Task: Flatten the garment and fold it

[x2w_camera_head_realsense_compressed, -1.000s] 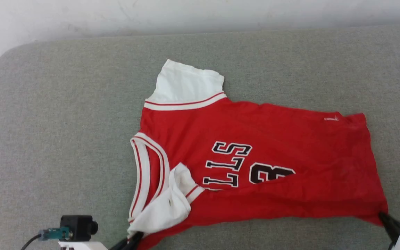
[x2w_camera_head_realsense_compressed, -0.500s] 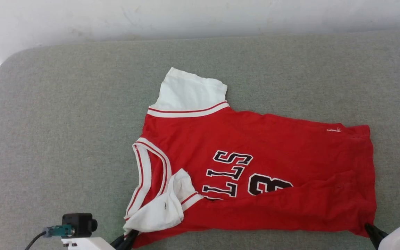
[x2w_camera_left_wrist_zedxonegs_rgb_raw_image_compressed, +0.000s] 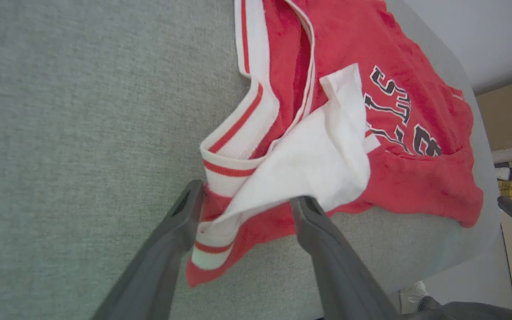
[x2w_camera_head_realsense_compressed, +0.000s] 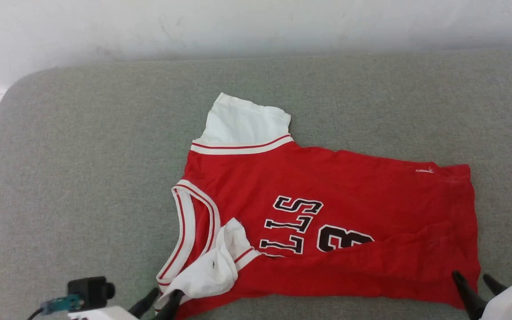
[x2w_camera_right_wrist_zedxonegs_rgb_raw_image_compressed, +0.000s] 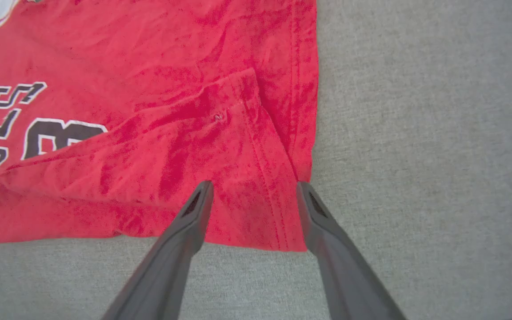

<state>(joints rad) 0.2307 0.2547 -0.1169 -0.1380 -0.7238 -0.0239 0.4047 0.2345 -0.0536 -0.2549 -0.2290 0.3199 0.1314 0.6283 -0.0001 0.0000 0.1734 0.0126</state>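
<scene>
Head view shows the garment [x2w_camera_head_realsense_compressed: 327, 213], a red jersey with white sleeves and black lettering, lying sideways on the grey cushion [x2w_camera_head_realsense_compressed: 82, 155], its near sleeve crumpled onto the chest and its near edge folded over. Fingers spread, the left gripper [x2w_camera_head_realsense_compressed: 166, 293] and right gripper [x2w_camera_head_realsense_compressed: 471, 276] straddle its near corners.

On garment [x2w_camera_head_realsense_compressed: 327, 191] front: black ltrs "LLS" (prob.), no. "3"; small white hem mark unreadable.

We see the garment [x2w_camera_head_realsense_compressed: 371, 186] in red with white sleeves, white trim striped red, and black white-outlined letters and a "3", against a mottled grey-green cushion [x2w_camera_head_realsense_compressed: 82, 178] and white wall [x2w_camera_head_realsense_compressed: 256, 22], the left gripper [x2w_camera_head_realsense_compressed: 166, 292] and right gripper [x2w_camera_head_realsense_compressed: 471, 275] dark grey.
</scene>
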